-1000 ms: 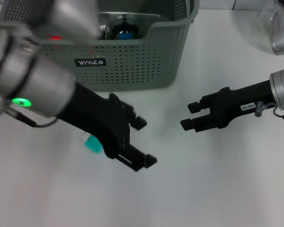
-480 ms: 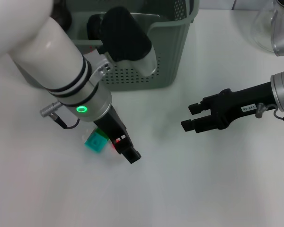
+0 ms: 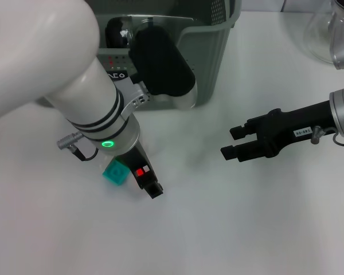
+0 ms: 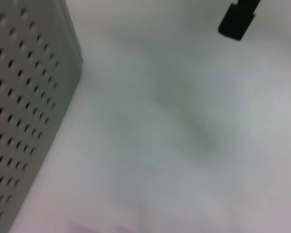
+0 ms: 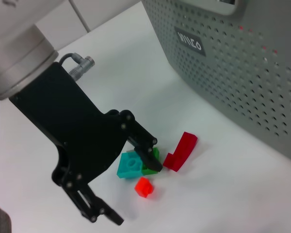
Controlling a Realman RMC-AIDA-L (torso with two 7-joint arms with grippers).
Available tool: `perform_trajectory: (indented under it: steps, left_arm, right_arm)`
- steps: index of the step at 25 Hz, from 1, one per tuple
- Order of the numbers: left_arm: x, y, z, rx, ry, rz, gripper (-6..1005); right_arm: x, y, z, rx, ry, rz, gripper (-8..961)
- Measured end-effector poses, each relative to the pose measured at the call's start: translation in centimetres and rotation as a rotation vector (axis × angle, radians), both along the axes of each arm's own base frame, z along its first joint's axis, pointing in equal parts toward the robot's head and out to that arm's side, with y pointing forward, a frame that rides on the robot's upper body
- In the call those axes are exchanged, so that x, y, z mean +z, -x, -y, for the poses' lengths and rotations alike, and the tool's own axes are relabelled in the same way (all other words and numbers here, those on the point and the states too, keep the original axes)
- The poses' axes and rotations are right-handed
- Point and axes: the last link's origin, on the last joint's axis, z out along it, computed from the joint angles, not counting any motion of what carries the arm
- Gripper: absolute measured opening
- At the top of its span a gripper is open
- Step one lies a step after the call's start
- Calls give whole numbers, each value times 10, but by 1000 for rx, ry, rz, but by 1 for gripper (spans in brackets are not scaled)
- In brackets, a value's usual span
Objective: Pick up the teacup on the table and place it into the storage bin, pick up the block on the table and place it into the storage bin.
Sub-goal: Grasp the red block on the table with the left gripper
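The left gripper (image 5: 121,182) hangs low over the table (image 3: 229,223) with its fingers spread wide and nothing between them. One fingertip (image 5: 153,165) sits at the edge of the block cluster; the other (image 5: 111,217) reaches out past it, over bare surface. From the tool, the teal block (image 5: 130,165) lies just inside the nearer finger, with a green block (image 5: 153,156) touching it on the bin side, a small red block (image 5: 144,186) between the two fingers, and a curved red piece (image 5: 180,151) just beyond, toward the storage bin (image 5: 242,73). The teal block looks roughly square, so no long axis seems to govern the grasp; the cluster is off-centre in the jaws, and a small shift toward it would be needed.

The right gripper (image 3: 236,142) is well apart, fingers parted and empty, so the left arm is plainly nearer.

The head view shows the teal block (image 3: 115,172) beside the wrist and a red block through the finger's opening. The left wrist view shows only bin wall (image 4: 24,97), table and gripper fingertips. A dark rounded shape inside the bin may be the teacup, though this cannot be confirmed.
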Motion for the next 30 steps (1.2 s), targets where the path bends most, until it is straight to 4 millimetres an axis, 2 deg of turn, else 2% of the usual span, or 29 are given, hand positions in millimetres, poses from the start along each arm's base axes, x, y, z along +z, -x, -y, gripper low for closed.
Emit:
perform_trajectory:
  steps: [15,21,26,30]
  left_arm:
    - [-8,4,4,-48,10,-56,779]
    - [-7,6,1,-56,-3,-73,593]
    - [-7,6,1,-60,-8,-73,483]
    - [-8,7,1,-57,-5,-77,487]
  right_arm:
    - [0,-1,0,3,-2,0,674]
    - [0,-1,1,2,-2,0,674]
    - [0,-1,1,2,-2,0,674]
    - [0,-1,1,1,-2,0,674]
